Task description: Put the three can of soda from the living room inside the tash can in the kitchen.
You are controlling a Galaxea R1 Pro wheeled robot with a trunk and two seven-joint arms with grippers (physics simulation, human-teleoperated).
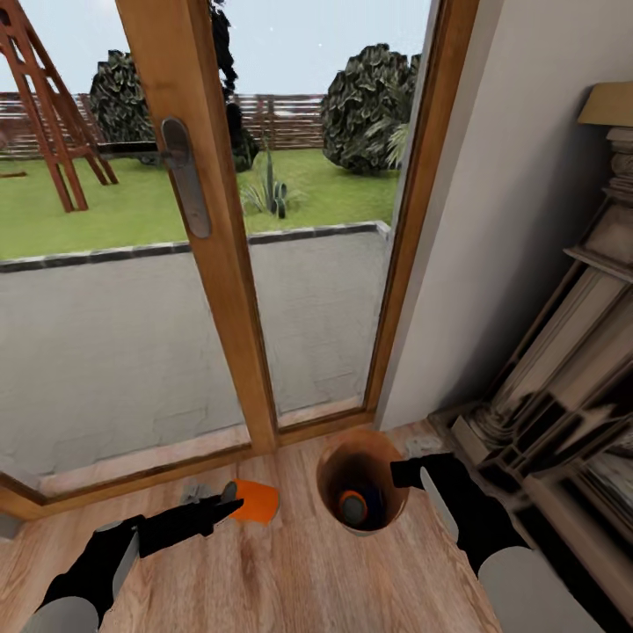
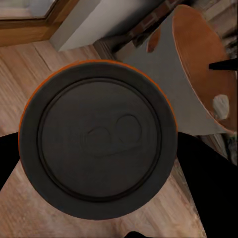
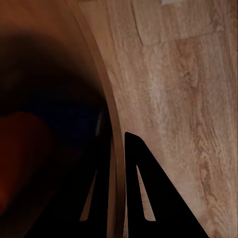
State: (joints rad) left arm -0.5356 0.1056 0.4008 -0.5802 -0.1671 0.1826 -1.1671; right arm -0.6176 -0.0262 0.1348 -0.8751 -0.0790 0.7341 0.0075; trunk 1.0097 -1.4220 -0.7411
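left tool holding one orange can | right tool pinching trash can rim | two cans visible inside

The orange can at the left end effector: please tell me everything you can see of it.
The orange can is a small cylinder with an orange wall and a dull grey metal end with a stamped tab shape. It lies on its side, held at the tip of the left end effector, well above the wood floor. It is outside the bin, to its left, near the glass door.
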